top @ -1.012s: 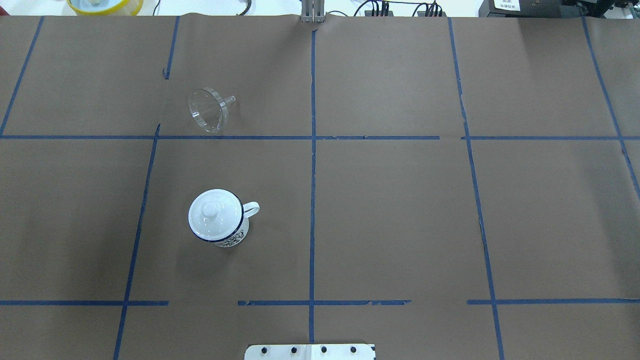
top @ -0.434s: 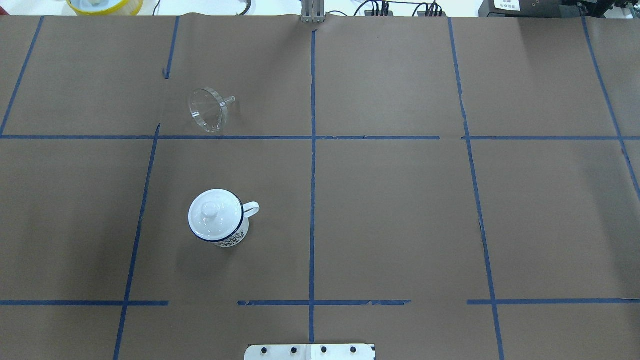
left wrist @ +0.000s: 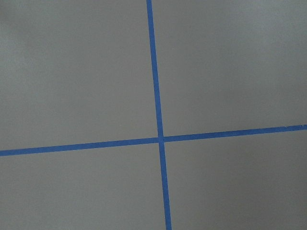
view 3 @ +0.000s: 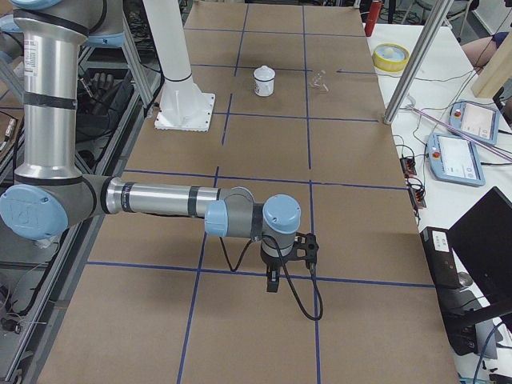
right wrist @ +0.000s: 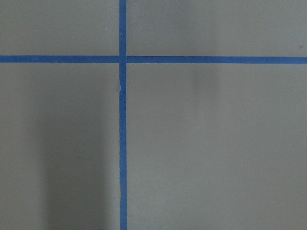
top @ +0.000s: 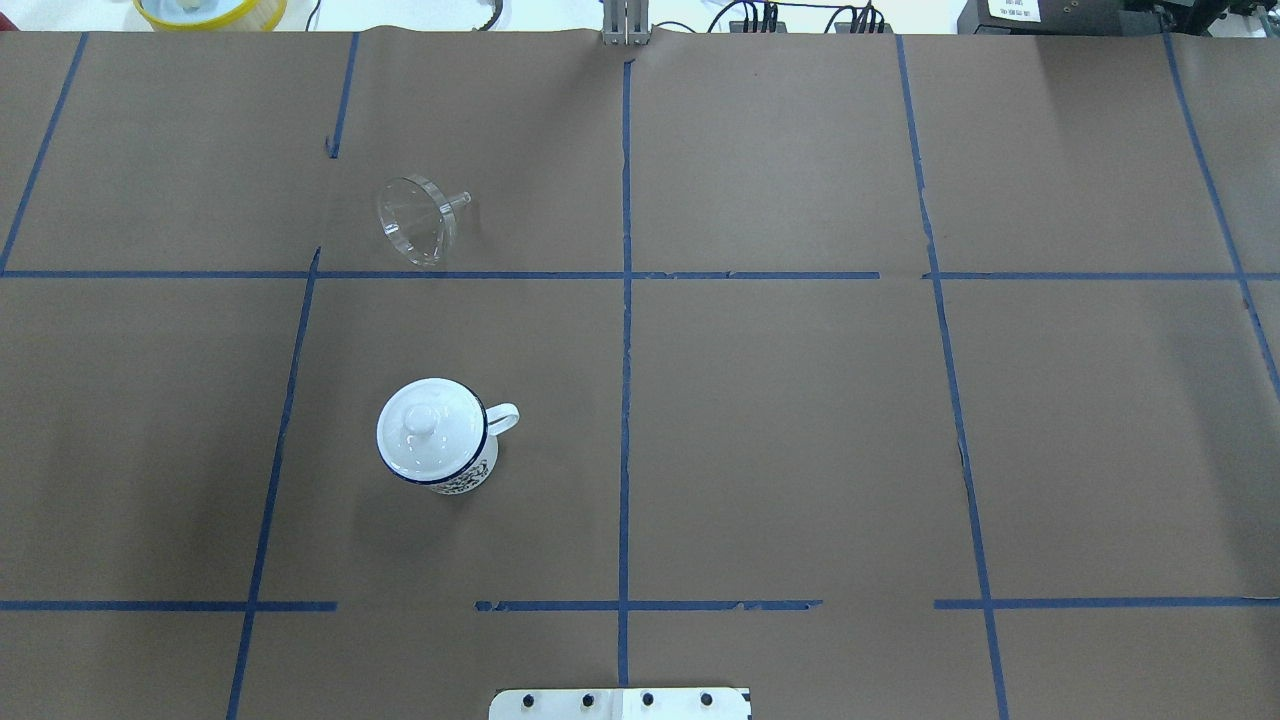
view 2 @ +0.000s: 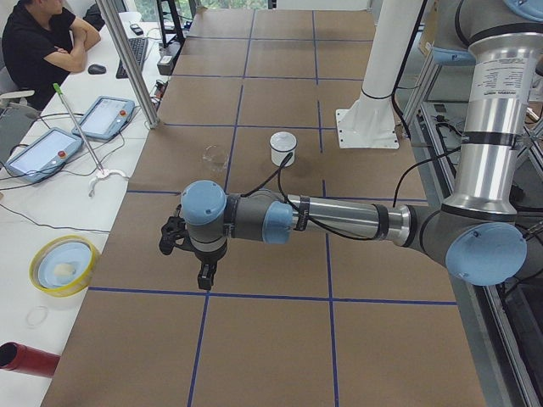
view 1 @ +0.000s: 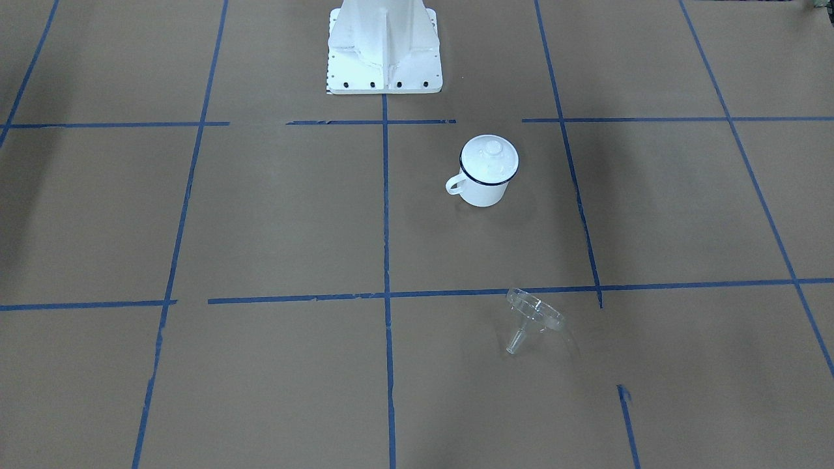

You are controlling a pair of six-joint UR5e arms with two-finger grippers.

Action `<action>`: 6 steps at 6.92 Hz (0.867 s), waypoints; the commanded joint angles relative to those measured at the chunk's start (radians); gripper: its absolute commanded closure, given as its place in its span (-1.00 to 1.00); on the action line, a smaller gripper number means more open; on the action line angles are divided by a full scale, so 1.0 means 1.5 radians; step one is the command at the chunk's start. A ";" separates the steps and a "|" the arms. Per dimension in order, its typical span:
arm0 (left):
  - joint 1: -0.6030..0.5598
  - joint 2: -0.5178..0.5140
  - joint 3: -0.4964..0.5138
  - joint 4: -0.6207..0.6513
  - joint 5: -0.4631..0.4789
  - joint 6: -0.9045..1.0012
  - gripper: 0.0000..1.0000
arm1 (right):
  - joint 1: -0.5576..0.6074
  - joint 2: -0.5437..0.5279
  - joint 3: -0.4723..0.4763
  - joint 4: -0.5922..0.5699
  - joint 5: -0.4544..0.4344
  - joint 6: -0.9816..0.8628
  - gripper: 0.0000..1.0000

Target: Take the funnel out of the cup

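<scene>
The clear funnel (top: 415,220) lies on its side on the brown paper, spout pointing right, well beyond the cup; it also shows in the front-facing view (view 1: 534,317). The white cup (top: 470,470) with a dark blue rim stands upright, handle to the right, with a white knobbed lid (top: 425,425) on it, also in the front-facing view (view 1: 485,189). The left gripper (view 2: 205,278) and the right gripper (view 3: 272,282) show only in the side views, each far from both things, over bare paper. I cannot tell whether either is open or shut.
The robot's white base (view 1: 384,45) stands at the near table edge. A yellow bowl (top: 210,10) sits off the paper at the far left corner. Teach pendants (view 2: 51,144) and an operator (view 2: 38,42) are beyond the far edge. Blue tape lines grid the paper.
</scene>
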 commanded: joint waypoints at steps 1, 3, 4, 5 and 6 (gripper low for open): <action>0.000 0.014 0.000 0.000 0.000 -0.001 -1.00 | 0.000 0.000 0.000 0.000 0.000 0.000 -1.00; -0.001 0.017 -0.001 0.000 0.000 -0.003 -1.00 | 0.000 0.000 0.001 0.000 0.000 0.000 -1.00; -0.001 0.017 -0.003 0.004 0.002 -0.006 -1.00 | 0.000 0.000 0.001 0.000 0.000 0.000 -1.00; 0.000 0.017 -0.002 0.008 0.002 -0.006 -1.00 | 0.000 0.000 0.001 0.000 0.000 0.000 -1.00; 0.000 0.018 0.002 0.008 0.002 -0.006 -1.00 | 0.000 0.000 0.001 0.000 0.000 0.000 -1.00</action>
